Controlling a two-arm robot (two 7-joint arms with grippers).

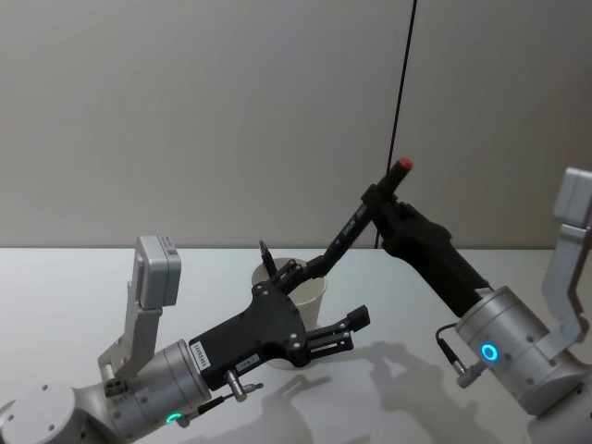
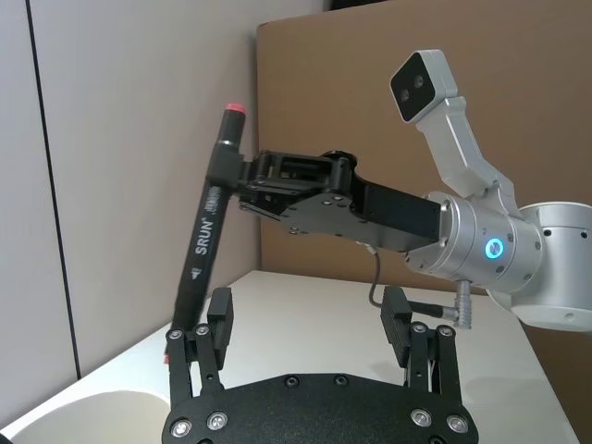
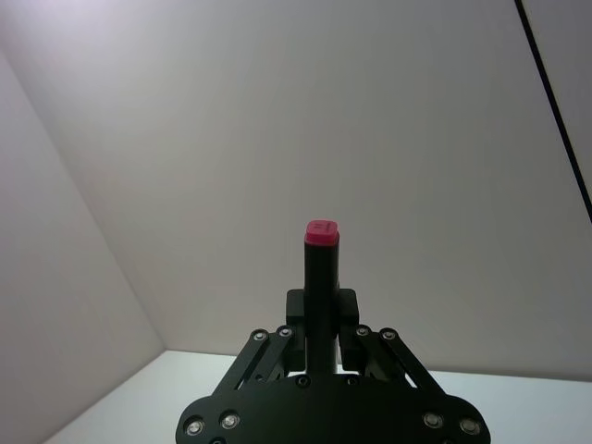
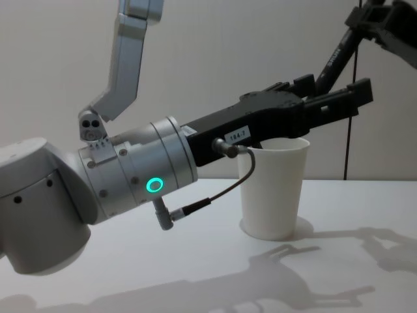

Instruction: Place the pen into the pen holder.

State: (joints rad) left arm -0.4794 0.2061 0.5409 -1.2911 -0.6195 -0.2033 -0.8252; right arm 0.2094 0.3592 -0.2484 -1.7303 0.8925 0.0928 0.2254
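**Black pen over white cup: two pens, one cup, two grippers**

White paper cup, one — the pen holder (image 1: 294,282) — stands upright on the pale table (image 1: 74,305), tapered, rolled rim, with its mouth facing up. In the chest view it sits right of centre, and its shadow falls on the table beside it.

Two pens (image 1: 356,222): a dark one standing in the cup, and one held above it, with a black barrel with white lettering and a red end cap. It is tilted, with the red cap high and to the right. The lower tip points down toward the cup mouth; in the head view it appears at or just over the rim, but the left gripper's body covers the tip, so I cannot tell whether it is inside.

Two grippers.
- Right gripper (image 1: 381,199): its fingers are clamped on the pen's upper barrel, just below the red cap. The right wrist view shows the cap standing up between the closed fingers.
- Left gripper (image 1: 314,301): raised above the table just at the cup, holding nothing. Its fingers are spread apart and reach across the cup's top. In the left wrist view the pen crosses beside one finger (image 2: 220,319); contact cannot be judged.

Surroundings — plain grey wall, a dark vertical seam (image 1: 402,83) behind, and a brown board (image 2: 388,102) in the left wrist view.
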